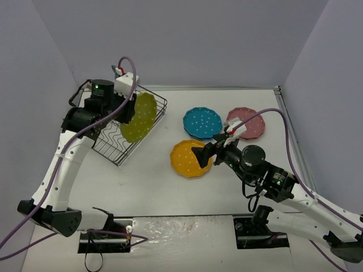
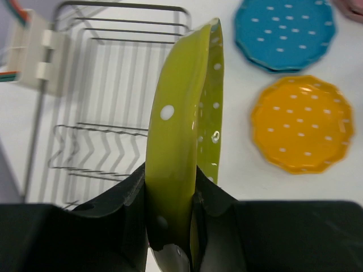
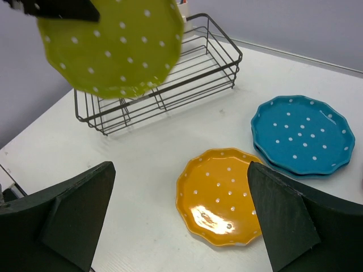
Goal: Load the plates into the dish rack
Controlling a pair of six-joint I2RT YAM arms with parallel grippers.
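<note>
My left gripper (image 1: 126,109) is shut on the rim of a yellow-green dotted plate (image 1: 139,117), held on edge over the near right side of the dark wire dish rack (image 1: 157,101). The left wrist view shows the plate (image 2: 178,130) clamped between my black fingers (image 2: 122,195), with the rack (image 2: 108,85) below. My right gripper (image 1: 203,156) is open and empty, hovering over an orange-yellow plate (image 1: 187,158), which lies flat between its fingers in the right wrist view (image 3: 221,195). Teal plates (image 1: 202,123) and a pink plate (image 1: 249,123) lie flat at the right.
A white utensil caddy (image 1: 126,85) hangs at the rack's far corner. Grey walls enclose the white table on three sides. A purple cable loops over each arm. In the right wrist view the rack (image 3: 193,73) stands behind the yellow-green plate (image 3: 113,45).
</note>
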